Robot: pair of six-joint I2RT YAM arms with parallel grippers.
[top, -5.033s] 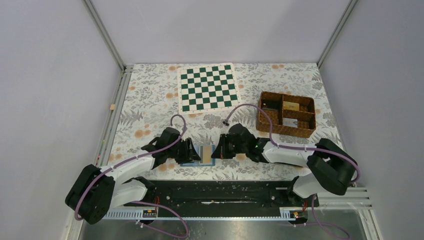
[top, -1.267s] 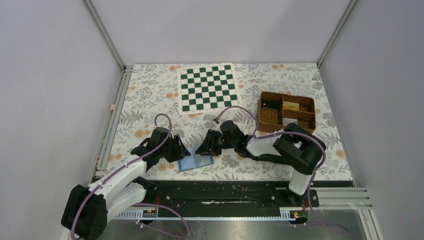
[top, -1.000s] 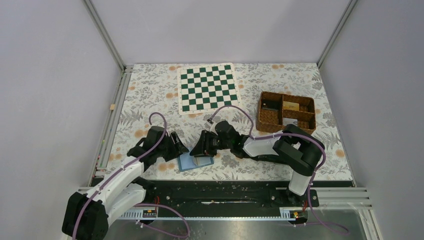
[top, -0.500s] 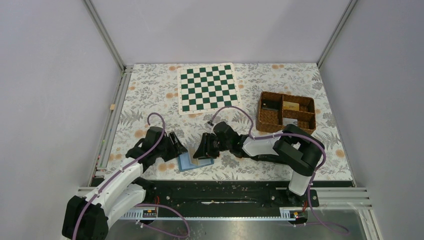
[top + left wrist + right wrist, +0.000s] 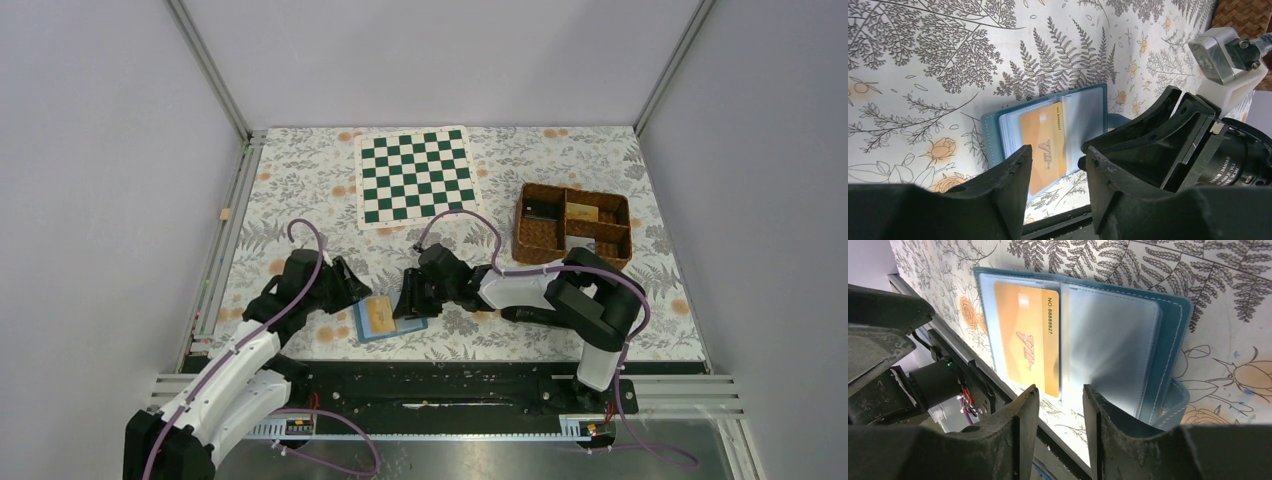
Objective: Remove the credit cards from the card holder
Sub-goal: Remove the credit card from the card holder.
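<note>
Both arms reach low over the floral cloth (image 5: 300, 200), wrists turned inward so the grippers face each other on the near side of the chequered board (image 5: 415, 175). The left gripper (image 5: 1058, 155) sits out from the board's near left corner, fingers apart with nothing between them. The right gripper (image 5: 1060, 390) sits out from the middle of that edge, also spread and empty. Whether it touches the card holder (image 5: 1108, 340) cannot be told. The holder lies open, flat, out from the board's near edge, with a credit card (image 5: 1023, 340) in one pocket.

Top view was evenly bright, shadows soft. Wrist views: bottom foreground blurred; glare washed card holder (image 5: 1118, 335) pocket pale.
</note>
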